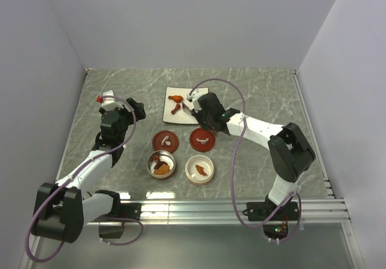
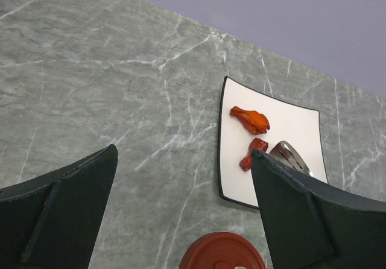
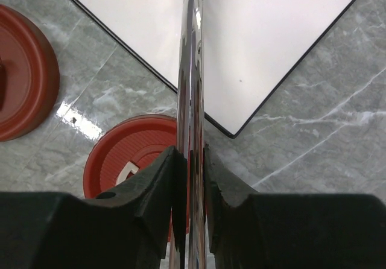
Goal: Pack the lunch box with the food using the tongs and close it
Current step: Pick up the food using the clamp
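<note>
The right gripper [image 3: 192,160] is clamped on the tongs [image 3: 193,70]: its dark fingers [image 3: 158,187] press both slim arms until they run almost together up the centre of the wrist view. In the overhead view the tongs reach over the white plate [image 1: 174,118] at upper centre, their tips just beside the red morsel [image 2: 253,153]. The orange morsel [image 2: 250,119] lies a little above it.

The tongs look like thin, polished, springy steel. They are probably light and stiff along their length but slick under the pads, so they could twist or slide if held near one edge. A hold partway along the arms, as here, lets the squeeze carry to the tips.

The morsels look small, light and glossy, so likely to squirt out of smooth tips. Pinching each across its narrow middle seems safest.

The left gripper [image 2: 184,154] hangs wide open and empty over bare table at the left. Lower centre, the round steel container [image 1: 151,160] and the round white container [image 1: 187,167] each hold food, with two red lids [image 1: 165,140] lying between them and the plate.
</note>
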Robot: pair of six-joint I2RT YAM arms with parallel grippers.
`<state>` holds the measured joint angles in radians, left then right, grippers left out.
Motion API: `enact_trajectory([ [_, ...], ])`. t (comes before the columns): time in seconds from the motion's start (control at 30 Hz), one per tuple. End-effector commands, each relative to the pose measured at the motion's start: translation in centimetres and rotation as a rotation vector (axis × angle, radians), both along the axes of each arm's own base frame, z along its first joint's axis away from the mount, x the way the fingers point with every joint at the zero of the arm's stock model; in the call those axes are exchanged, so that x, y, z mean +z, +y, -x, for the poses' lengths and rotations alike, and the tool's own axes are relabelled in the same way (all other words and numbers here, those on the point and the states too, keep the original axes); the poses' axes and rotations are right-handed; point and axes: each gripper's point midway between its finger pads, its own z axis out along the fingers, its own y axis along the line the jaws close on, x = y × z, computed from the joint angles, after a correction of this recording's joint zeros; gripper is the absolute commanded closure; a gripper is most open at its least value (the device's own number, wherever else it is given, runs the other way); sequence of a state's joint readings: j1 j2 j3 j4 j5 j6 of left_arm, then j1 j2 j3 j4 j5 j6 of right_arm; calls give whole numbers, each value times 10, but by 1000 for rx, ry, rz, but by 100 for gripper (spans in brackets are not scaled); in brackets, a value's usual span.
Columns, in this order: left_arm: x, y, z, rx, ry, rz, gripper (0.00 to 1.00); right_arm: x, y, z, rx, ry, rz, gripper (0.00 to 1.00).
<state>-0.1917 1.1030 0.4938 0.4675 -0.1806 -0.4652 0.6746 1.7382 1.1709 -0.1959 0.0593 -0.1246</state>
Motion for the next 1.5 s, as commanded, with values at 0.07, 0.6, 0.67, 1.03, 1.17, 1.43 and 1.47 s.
enact_trajectory([
  [0.07, 18, -2, -1, -4, -65, 12, 1, 41, 3, -4, -7, -97, -51, 71],
  [0.6, 17, -1, 0, -3, -62, 12, 0, 40, 14, -1, -12, -74, -48, 56],
  [0.67, 18, -1, 0, -3, -67, 13, 1, 38, 15, -1, -10, -68, -49, 55],
  [1.03, 19, -1, 2, 1, -73, 16, 0, 36, 30, 0, 16, -49, -80, 53],
  [1.17, 18, 0, 2, 4, -70, 16, 0, 36, 36, 0, 32, -41, -98, 53],
  [1.43, 19, 1, 2, 5, -72, 14, 1, 42, 36, -18, -10, -90, -72, 53],
  [1.47, 19, 1, 2, 5, -73, 15, 1, 44, 34, -20, -18, -97, -66, 53],
])
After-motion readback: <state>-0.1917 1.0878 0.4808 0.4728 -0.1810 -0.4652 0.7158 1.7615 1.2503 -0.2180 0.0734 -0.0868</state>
